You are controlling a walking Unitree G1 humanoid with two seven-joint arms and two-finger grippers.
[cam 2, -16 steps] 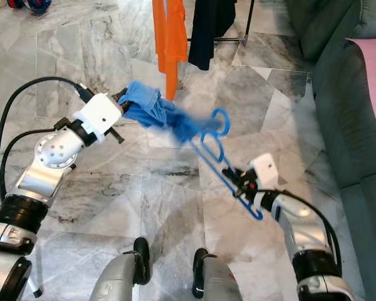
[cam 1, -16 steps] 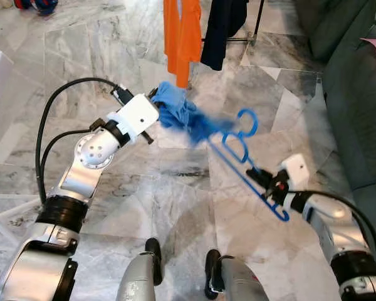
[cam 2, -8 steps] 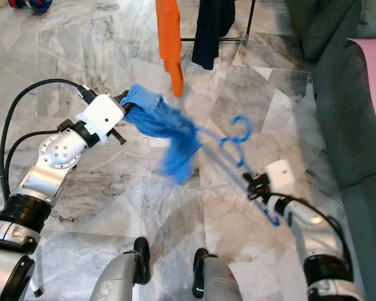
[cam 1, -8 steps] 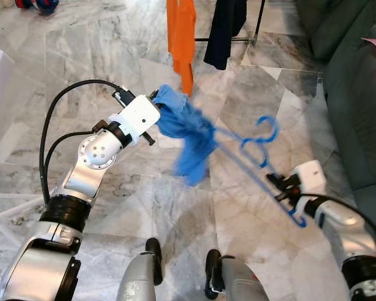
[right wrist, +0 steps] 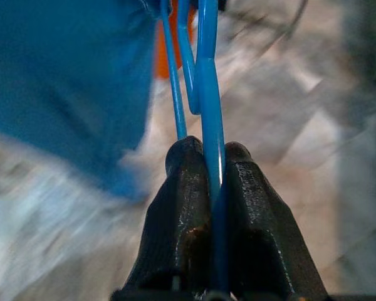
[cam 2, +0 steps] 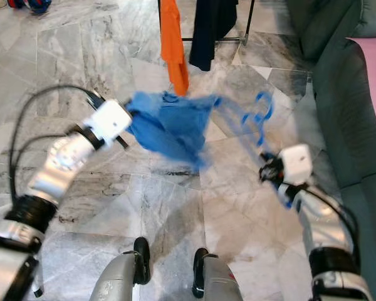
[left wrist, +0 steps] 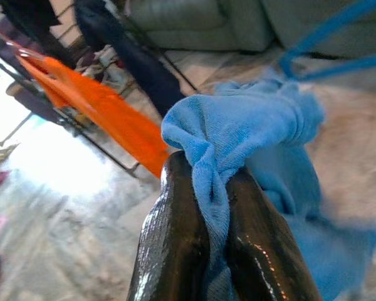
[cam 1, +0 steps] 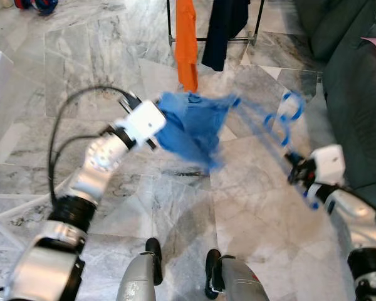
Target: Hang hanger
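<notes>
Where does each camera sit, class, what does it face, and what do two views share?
Left eye view: head, facing down at the marble floor; both arms, feet.
Right eye view: the same scene.
Left wrist view: along the left gripper, shut on the blue shirt.
Right wrist view: along the right gripper, shut on the blue hanger.
Shared: shirt, hanger, orange garment.

Legible text: none found in any view.
Labels and brands: none readable on the garments, the hanger or the robot's arms.
Numbers and signs: none visible on the marble floor or the sofa.
Image condition: motion blur across the head views; no lettering can be made out.
</notes>
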